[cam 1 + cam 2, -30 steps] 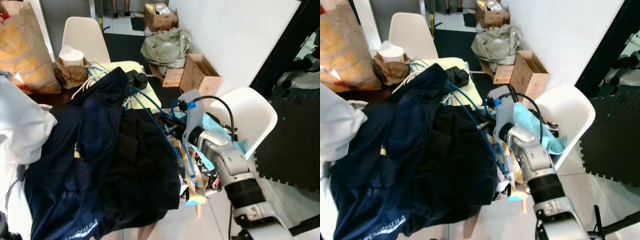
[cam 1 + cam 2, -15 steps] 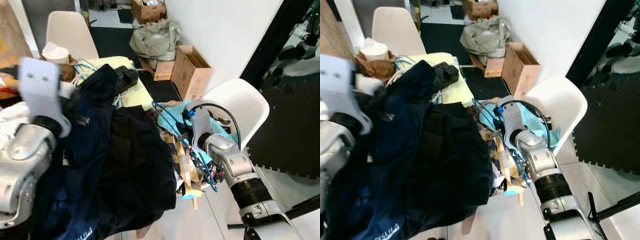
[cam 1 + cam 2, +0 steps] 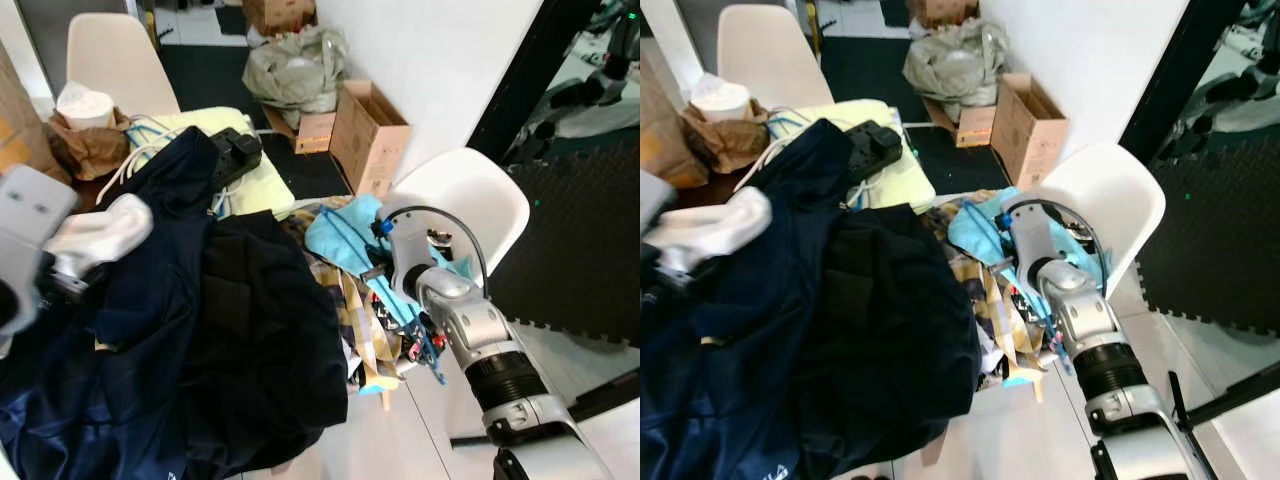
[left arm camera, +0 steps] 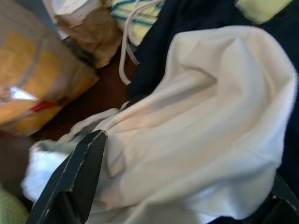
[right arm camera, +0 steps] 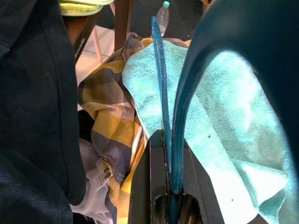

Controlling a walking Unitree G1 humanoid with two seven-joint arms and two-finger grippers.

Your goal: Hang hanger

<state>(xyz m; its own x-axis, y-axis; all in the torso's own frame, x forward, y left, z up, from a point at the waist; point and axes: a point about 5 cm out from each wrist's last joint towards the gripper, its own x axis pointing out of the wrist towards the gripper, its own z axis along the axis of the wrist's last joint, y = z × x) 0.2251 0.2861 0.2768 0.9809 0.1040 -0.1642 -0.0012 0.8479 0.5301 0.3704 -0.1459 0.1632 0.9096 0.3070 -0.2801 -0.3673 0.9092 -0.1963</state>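
Note:
A thin blue hanger point(image 5: 160, 79) runs out from between the fingers of my right gripper point(image 5: 163, 184), which is shut on it. In the eye views this gripper point(image 3: 378, 274) hovers over a turquoise towel point(image 3: 335, 228) and a yellow checked cloth point(image 3: 362, 325) heaped on a white chair point(image 3: 470, 195). The hanger point(image 3: 400, 310) slants down across that heap. At the left, my left gripper point(image 3: 55, 285) is open around a white cloth point(image 4: 205, 116) above a dark navy garment point(image 3: 200, 330). One black finger point(image 4: 74, 182) shows beside the cloth.
A table under the navy garment carries a pale yellow cloth point(image 3: 255, 180), a black power adapter point(image 3: 235, 152) with cables, and a brown paper bag point(image 3: 85, 150). Cardboard boxes point(image 3: 370, 135) and a grey sack point(image 3: 295, 70) stand by the white wall. A second white chair point(image 3: 105, 60) stands behind the table.
The right gripper has carried the blue hanger away from the navy garment toward the white chair. The left arm came down into view with the white cloth at the left.

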